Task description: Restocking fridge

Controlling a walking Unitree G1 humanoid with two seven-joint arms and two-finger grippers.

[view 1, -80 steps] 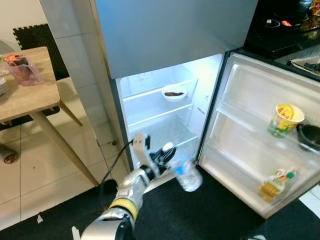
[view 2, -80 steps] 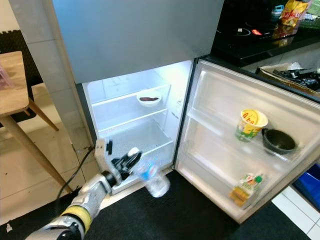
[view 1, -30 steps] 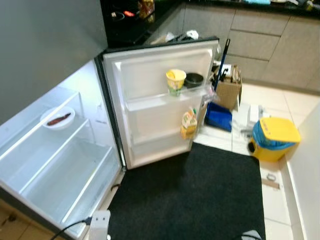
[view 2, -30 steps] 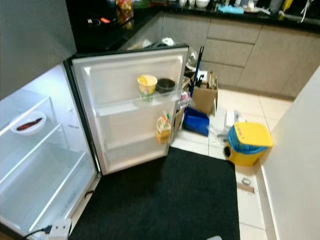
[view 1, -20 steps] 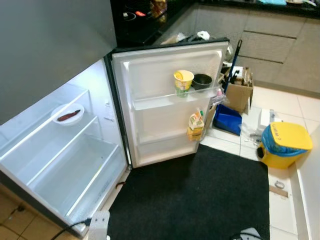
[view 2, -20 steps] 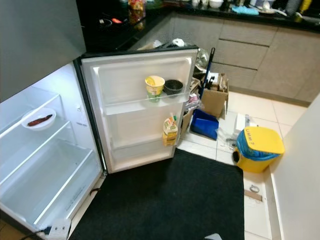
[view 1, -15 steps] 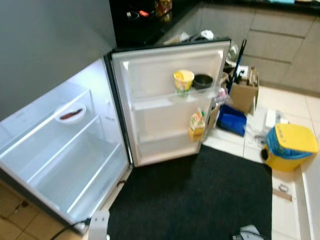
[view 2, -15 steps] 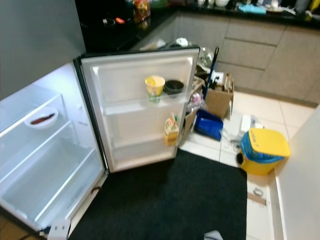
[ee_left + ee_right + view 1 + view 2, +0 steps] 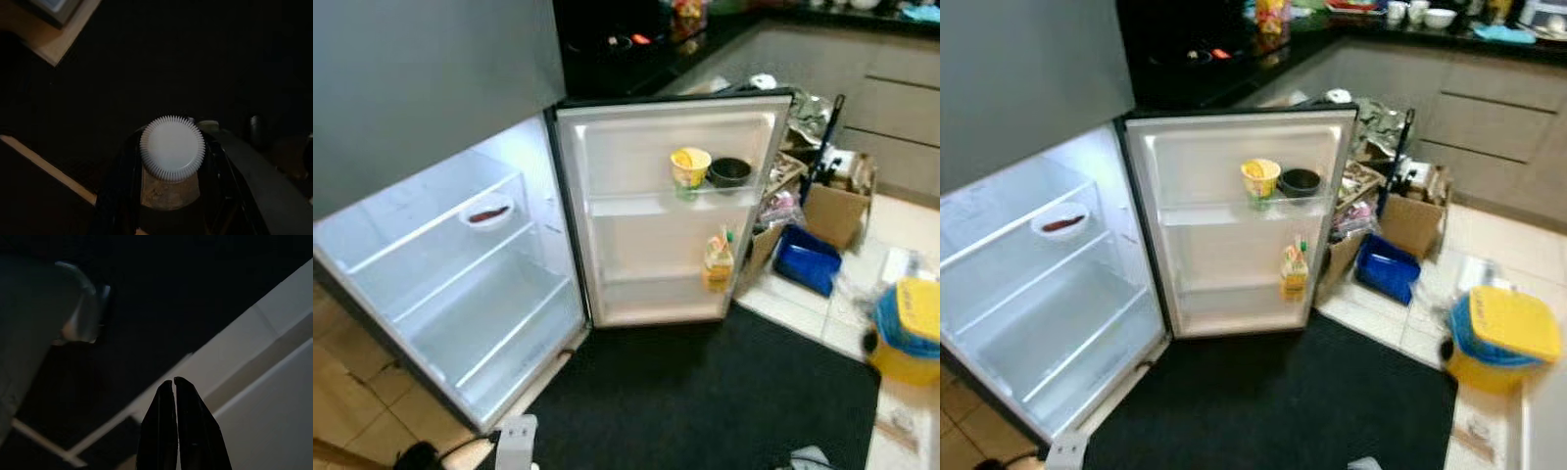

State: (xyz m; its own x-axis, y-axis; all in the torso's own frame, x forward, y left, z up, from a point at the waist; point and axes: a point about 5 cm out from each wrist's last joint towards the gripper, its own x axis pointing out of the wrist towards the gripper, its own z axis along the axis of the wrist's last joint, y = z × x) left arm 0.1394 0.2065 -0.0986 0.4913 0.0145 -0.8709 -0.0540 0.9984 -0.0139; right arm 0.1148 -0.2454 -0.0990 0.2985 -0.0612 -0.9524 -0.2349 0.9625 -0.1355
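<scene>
Your left gripper [image 9: 168, 196] is clamped on a bottle [image 9: 168, 191]: in the left wrist view its ribbed white cap [image 9: 172, 148] faces the camera, with the black fingers [image 9: 115, 196] hugging the neck on both sides over the dark mat. Your right gripper [image 9: 174, 396] hangs idle, its two fingertips pressed together with nothing between them, above dark mat and pale floor.

Compared with 2.7 s ago, when your left arm held the bottle out before the fridge [image 9: 460, 264], your head view now has no arm in it and has swung right, so the fridge sits at the left and the open door [image 9: 671, 211] is central. The shelves hold one small bowl [image 9: 488, 212]. The door's upper rack carries a yellow cup [image 9: 690, 167] just beside a dark bowl [image 9: 729, 171]; a juice carton [image 9: 717, 262] stands lower. Past the door you see a cardboard box [image 9: 837, 206], a blue tray [image 9: 808, 258] and a yellow-lidded bin [image 9: 906, 328]. The black mat [image 9: 705, 392] lies in front.
</scene>
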